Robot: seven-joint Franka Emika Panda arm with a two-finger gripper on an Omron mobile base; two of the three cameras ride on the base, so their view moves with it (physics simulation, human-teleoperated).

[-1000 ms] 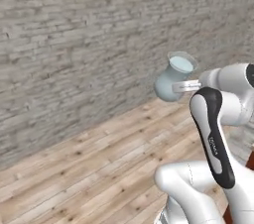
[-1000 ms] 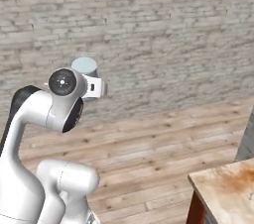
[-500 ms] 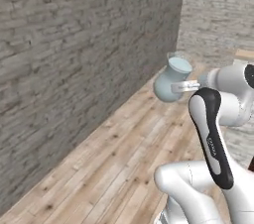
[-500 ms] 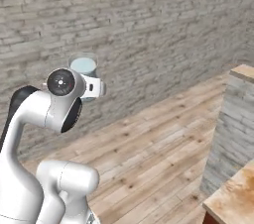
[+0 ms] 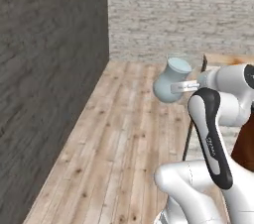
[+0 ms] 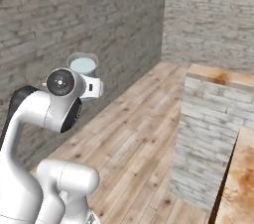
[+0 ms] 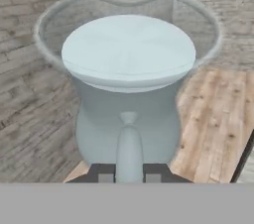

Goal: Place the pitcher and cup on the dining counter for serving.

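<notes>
My tool [image 7: 129, 177] pinches the pitcher [image 7: 128, 84] by its side handle, one dark finger tip [image 7: 105, 174] on either side of the handle's lower end, in the hand view. The pitcher hangs upright in mid-air, off any counter, w/ its flared rim up and its round belly below.

Left base view: the pitcher [image 5: 171, 80] sits at the end of my white arm [image 5: 211, 134], over the wooden plank floor [image 5: 124, 139], w/ my tool [image 5: 184, 87] touching its right side. Dark wall [image 5: 49, 69] on the left, pale brick wall [image 5: 183, 15] at the far end.

Right base view: the pitcher [image 6: 82, 64] shows just above and behind my wrist joint [image 6: 61, 83], against the grey brick wall [image 6: 74, 15]. Only its rim and neck are clear here; the belly is mostly hidden by the arm.

Dining counter [image 6: 238, 178]: a beige, rust-stained top at the lower right edge of the right base view, well apart from the pitcher. Beside it stands a grey brick block w/ a tan stained cap [image 6: 218, 75]. In the left base view a thin dark rod [image 5: 187, 139] stands near my arm; can't tell what it belongs to.
</notes>
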